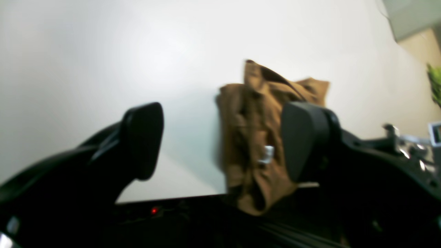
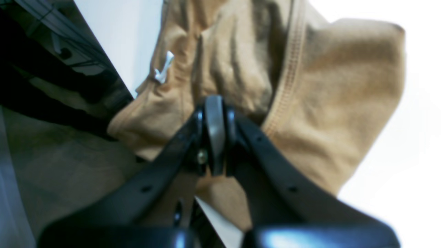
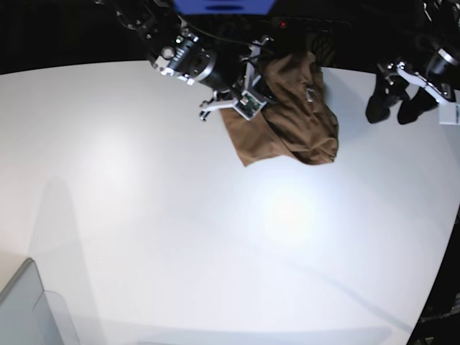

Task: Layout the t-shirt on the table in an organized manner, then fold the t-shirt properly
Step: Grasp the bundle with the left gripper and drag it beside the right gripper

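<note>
Right end effector (image 2: 214, 137) pinches t-shirt (image 2: 310, 103); contact blurred, partly hidden.

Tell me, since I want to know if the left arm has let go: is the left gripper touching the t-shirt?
Apart. In the base view the left gripper, jaws open, sits clear of the t-shirt with bare table between them.

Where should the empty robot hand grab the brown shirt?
Probably the loose bottom corner of the t-shirt, coming from the open table side. That corner lies flat and free, while the rest is bunched. The right gripper already pinches the cloth up top; the left gripper stands open, away.
</note>
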Robot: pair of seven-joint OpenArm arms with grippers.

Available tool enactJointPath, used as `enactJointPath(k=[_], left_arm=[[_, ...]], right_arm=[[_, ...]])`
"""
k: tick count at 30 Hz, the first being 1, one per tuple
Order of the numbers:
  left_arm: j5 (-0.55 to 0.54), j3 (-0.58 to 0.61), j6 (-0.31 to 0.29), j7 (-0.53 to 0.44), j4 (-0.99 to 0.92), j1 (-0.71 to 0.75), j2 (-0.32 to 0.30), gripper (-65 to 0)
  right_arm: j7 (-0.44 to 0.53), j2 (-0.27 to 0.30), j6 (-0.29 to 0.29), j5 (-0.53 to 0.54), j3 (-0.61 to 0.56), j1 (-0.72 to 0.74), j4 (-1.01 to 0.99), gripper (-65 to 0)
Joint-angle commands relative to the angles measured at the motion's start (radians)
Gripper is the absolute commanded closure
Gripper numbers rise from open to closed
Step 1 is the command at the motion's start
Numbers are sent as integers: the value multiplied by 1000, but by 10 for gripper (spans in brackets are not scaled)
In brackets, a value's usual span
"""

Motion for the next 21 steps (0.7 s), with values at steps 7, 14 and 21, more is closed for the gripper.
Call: enactJointPath(k=[7, 14, 21], left_arm=[[134, 164, -12, -24, -88, -69, 22, -543], [209, 249, -12, -24, -182, -130, 59, -543], [273, 341, -12, -26, -286, -187, 59, -540]], right_arm=[[25, -2, 6, 13, 2, 7, 27, 0], [27, -8, 6, 13, 91, -24, 44, 0], [25, -2, 6, 13, 94, -26, 62, 0]])
